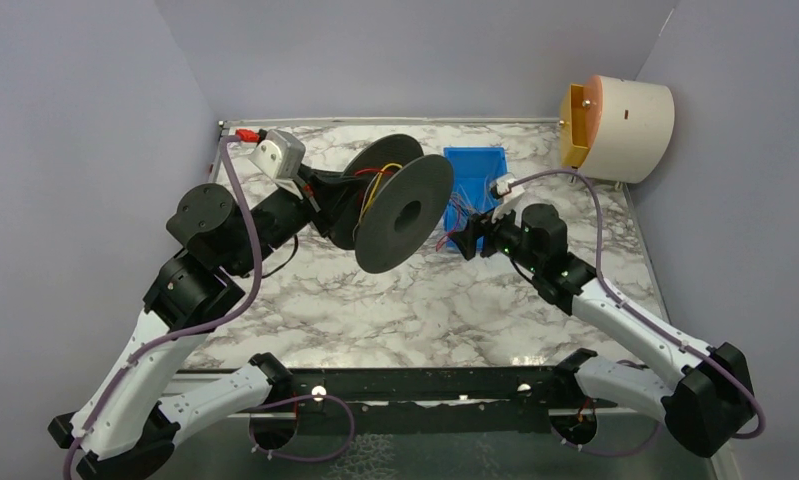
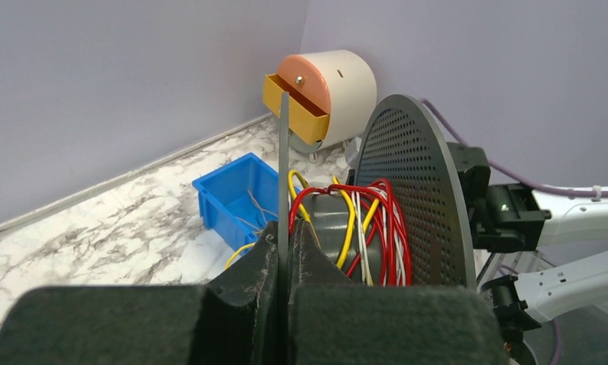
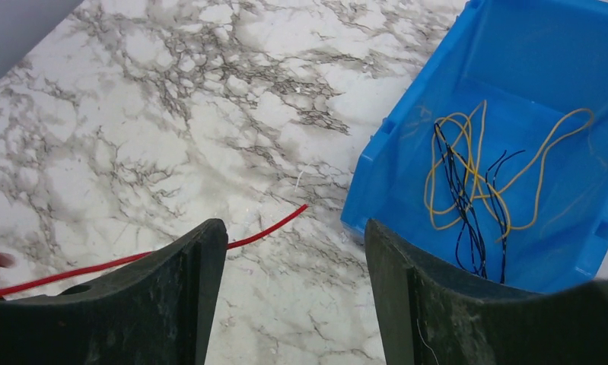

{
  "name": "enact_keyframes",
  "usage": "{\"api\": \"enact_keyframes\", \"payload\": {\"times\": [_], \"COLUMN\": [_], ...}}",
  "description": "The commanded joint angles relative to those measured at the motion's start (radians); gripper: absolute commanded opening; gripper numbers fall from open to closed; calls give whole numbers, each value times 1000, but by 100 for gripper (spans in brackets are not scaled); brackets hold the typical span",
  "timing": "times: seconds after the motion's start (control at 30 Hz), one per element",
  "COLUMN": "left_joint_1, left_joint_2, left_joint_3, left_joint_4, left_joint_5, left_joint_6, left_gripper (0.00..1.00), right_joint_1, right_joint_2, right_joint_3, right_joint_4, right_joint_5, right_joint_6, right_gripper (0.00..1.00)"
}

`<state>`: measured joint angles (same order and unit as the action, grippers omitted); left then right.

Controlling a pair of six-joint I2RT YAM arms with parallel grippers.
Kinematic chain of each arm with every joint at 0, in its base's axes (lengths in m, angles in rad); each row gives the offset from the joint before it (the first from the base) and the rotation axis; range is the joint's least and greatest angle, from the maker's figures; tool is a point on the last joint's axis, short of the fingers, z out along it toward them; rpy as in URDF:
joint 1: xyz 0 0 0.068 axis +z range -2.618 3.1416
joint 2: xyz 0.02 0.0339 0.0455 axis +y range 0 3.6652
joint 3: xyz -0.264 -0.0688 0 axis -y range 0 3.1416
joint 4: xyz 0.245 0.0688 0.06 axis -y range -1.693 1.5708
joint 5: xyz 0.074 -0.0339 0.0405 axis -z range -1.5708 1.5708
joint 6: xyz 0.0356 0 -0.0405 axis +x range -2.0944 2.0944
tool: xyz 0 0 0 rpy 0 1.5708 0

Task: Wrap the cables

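Note:
My left gripper [image 2: 284, 247] is shut on the thin edge of one flange of the black spool [image 2: 411, 190] and holds it up off the table; in the top view the left gripper [image 1: 333, 198] holds the spool [image 1: 403, 215] tilted. Red, yellow and white cables [image 2: 377, 228] are wound round its hub. A loose red cable [image 3: 262, 228] runs from the spool side across the marble and ends just ahead of my right gripper [image 3: 293, 262]. The right gripper is open and empty, low over the table beside the blue bin, and also shows in the top view [image 1: 467, 238].
The blue bin [image 3: 392, 175] holds several yellow-orange and dark thin wires [image 3: 468, 175]; it stands at the back centre [image 1: 475, 153]. A cream round container with a yellow drawer [image 1: 625, 125] sits at the back right corner. Grey walls enclose the marble table [image 1: 395, 310].

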<state>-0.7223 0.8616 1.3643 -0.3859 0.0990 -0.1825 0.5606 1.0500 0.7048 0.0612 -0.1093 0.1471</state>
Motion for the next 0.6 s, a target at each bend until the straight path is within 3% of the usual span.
{"api": "enact_keyframes", "payload": {"times": [0.0, 0.23, 0.57], "left_joint_1": [-3, -3, -3], "left_joint_2": [-14, -19, -21], "left_joint_3": [76, 120, 174], "left_joint_4": [51, -18, -66], "left_joint_5": [4, -18, -19], "left_joint_6": [-9, 19, 18], "left_gripper": [0, 0, 0], "right_joint_1": [-19, -27, -27], "right_joint_2": [-34, -96, -180], "right_joint_3": [-84, -134, -176], "right_joint_4": [242, 326, 346], "right_joint_5": [-42, -118, -427], "right_joint_6": [-91, -226, -560], "right_gripper": [72, 77, 78]}}
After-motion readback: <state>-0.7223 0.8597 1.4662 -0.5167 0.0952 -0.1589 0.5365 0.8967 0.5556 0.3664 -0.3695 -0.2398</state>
